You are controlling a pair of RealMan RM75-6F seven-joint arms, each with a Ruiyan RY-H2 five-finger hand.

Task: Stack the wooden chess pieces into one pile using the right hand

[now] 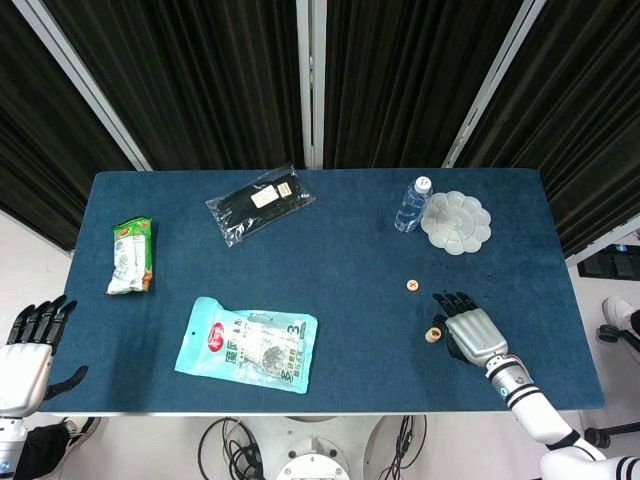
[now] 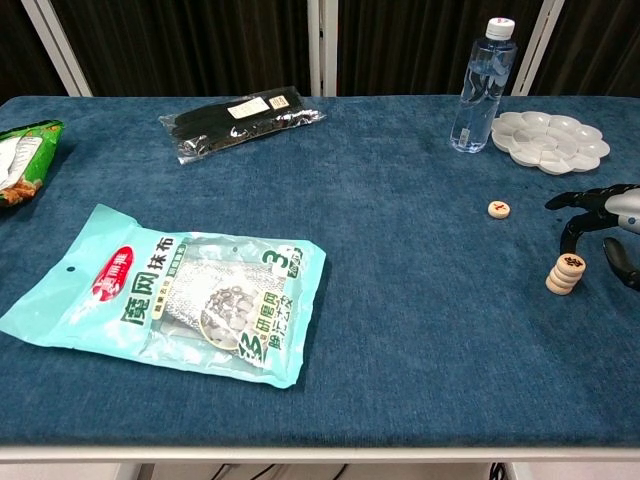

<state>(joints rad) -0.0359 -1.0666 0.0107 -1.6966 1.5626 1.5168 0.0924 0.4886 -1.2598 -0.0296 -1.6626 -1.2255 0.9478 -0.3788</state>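
Observation:
A short pile of wooden chess pieces [image 2: 565, 273] [image 1: 433, 335] stands on the blue table near its right front. One loose wooden piece [image 2: 499, 209] [image 1: 412, 286] lies flat a little farther back and to the left. My right hand [image 1: 470, 328] [image 2: 605, 222] hovers just right of the pile, fingers spread and slightly curled, holding nothing and not touching the pile. My left hand [image 1: 30, 345] hangs off the table's left front corner, fingers apart and empty.
A water bottle [image 2: 480, 85] and a white flower-shaped palette [image 2: 550, 141] stand at the back right. A teal wipes packet [image 2: 170, 290] lies front left, a black packet [image 2: 240, 118] at the back, a green snack bag [image 2: 18, 160] far left.

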